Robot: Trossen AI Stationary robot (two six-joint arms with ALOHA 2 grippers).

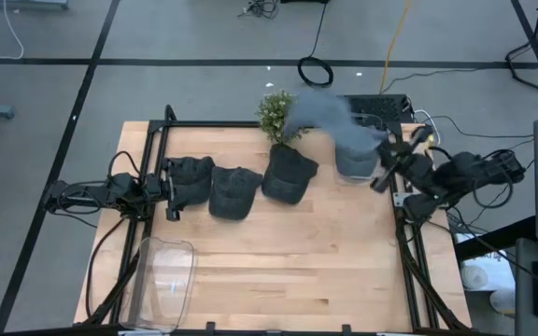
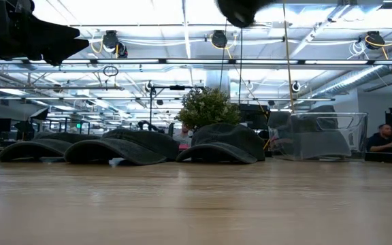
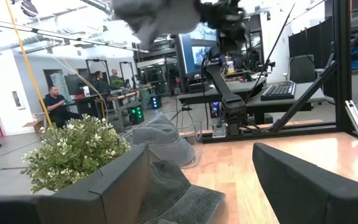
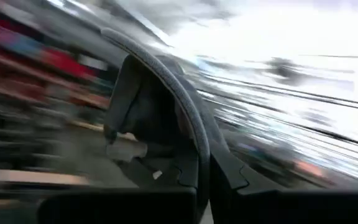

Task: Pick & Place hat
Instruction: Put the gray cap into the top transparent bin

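Three dark caps (image 1: 233,191) lie in a row on the table's far half, brims down, also seen in the low view (image 2: 216,144). A grey hat (image 1: 323,112) is in the air over the far right corner, blurred, in my right gripper (image 1: 381,161), which is shut on it. Another grey hat (image 3: 163,142) sits in a clear bin (image 1: 355,166) by the right edge. My left gripper (image 1: 170,194) is open, raised at the left end of the cap row, touching nothing. My right gripper pinches the grey hat between its two fingers at the curved edge of the brim (image 4: 194,134). The hat is lifted clear of the table and reaches away from the fingers toward the far left; it shows high in the left wrist view (image 3: 151,15).
A small potted plant (image 1: 276,114) stands at the far edge behind the caps. A second clear bin (image 1: 166,273) lies near the left front corner. Black frame rails (image 1: 409,243) run along both sides. The near half of the wooden table (image 1: 297,271) is bare.
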